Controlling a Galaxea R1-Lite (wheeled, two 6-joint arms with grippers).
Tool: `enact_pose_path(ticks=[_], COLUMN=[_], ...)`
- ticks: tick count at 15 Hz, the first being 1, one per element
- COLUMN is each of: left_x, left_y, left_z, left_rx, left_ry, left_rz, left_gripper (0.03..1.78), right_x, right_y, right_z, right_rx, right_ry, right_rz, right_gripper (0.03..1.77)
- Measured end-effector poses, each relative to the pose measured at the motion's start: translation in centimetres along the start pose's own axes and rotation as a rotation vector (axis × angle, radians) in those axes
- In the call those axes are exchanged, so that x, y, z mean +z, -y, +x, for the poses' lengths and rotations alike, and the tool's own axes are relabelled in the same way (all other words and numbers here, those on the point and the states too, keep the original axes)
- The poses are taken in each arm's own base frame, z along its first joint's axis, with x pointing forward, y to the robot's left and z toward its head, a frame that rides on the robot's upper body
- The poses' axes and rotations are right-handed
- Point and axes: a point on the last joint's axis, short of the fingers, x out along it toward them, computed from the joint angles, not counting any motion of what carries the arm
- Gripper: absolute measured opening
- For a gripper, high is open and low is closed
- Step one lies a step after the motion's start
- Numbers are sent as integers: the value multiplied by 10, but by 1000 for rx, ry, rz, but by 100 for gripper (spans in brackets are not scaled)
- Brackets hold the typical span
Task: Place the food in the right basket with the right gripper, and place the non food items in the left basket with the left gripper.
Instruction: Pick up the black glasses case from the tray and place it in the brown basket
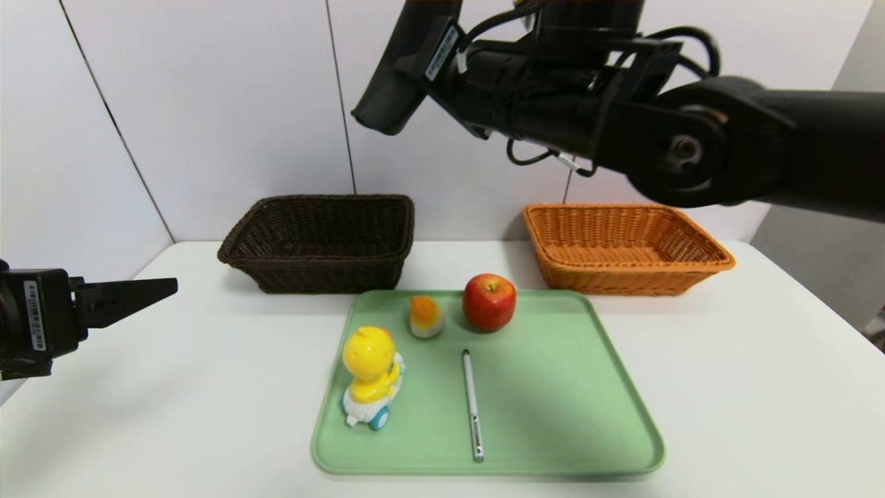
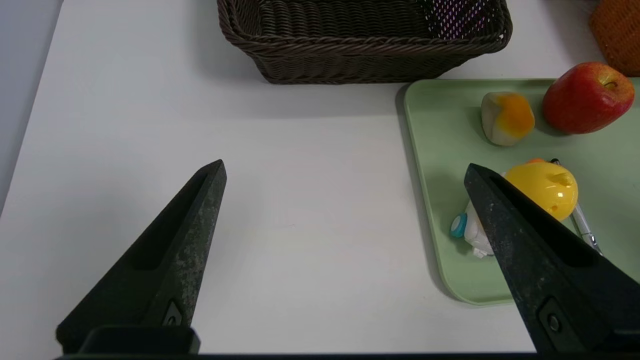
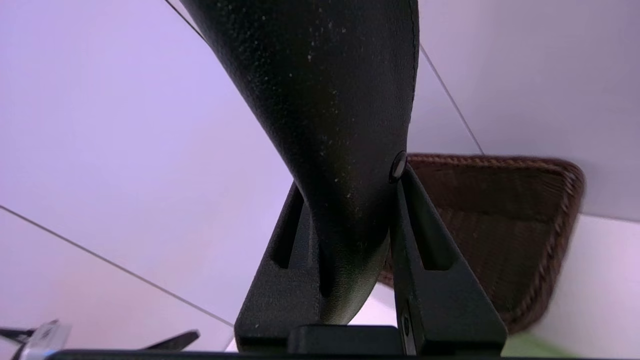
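Right tool (image 3: 350, 200) clamped narrow on black pouch (image 1: 390, 83), high above dark brown basket (image 1: 311, 273), over its right end. Pouch's long axis apparently slanting down toward that basket. Left tool (image 2: 345, 170) wide, empty, well above the table, well left of the basket.

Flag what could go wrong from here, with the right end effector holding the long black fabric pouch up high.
1. Wrong arm: the right end effector is shut on the long black fabric pouch, a non-food item meant for the left end effector, which sits open beside the green plastic tray.
2. The pouch juts far past the fingers; released from up here, it could miss the dark brown woven wicker basket or drape over its rim.
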Motion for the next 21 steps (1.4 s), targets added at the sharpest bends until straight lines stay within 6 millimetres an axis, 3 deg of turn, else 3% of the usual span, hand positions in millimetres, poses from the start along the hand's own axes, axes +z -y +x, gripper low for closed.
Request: enact_pose_path(ticks=[5, 8, 11, 17, 21], left_x=[-8, -13, -18, -20, -21], left_y=[0, 1, 0, 0, 0], left_z=[-6, -6, -6, -6, -6], left_rx=[-10, -20, -23, -24, -24], left_ry=[-2, -13, -24, -30, -33], left_rz=[5, 6, 8, 10, 9], left_gripper=[169, 169, 169, 169, 169], right_x=[-56, -87, -109, -131, -135], right_y=[37, 57, 75, 95, 101], right_z=[52, 70, 82, 90, 92], right_rx=[25, 39, 48, 19, 10], right_ry=[56, 90, 118, 75, 65], right_rz=[-84, -184, -314, -322, -344], right_gripper=[41, 41, 41, 41, 91])
